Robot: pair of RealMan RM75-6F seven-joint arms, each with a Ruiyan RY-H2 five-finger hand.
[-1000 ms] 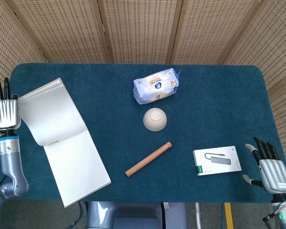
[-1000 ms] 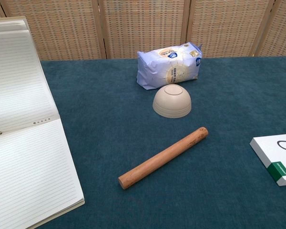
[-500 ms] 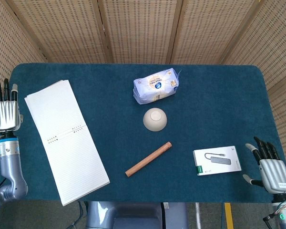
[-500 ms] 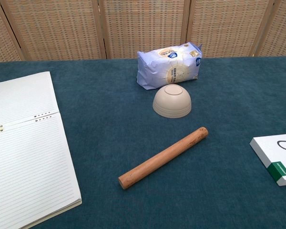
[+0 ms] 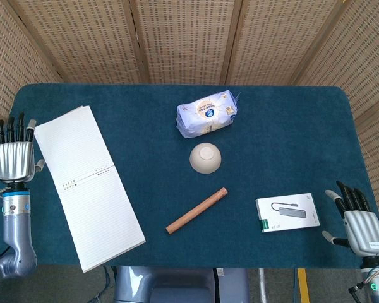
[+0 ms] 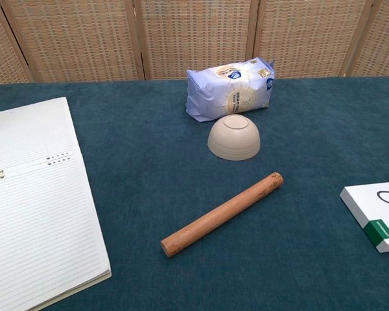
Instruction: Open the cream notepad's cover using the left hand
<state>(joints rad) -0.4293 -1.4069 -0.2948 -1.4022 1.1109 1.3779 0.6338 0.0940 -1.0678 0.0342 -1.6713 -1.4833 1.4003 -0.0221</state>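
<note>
Left hand (image 5: 15,161) hangs empty with fingers spread, just off the table's (image 5: 284,120) left edge beside the notepad (image 5: 88,186). My guess: the flipped-back cover could spring shut, or that hand could snag it. Near to far, the notepad lies open and flat from the front-left corner along the left edge, long axis slanting back-left.

Upturned bowl (image 5: 205,158) between wipes pack (image 5: 206,113) and rolling pin (image 5: 196,210); boxed hub (image 5: 288,212) rightward.
</note>
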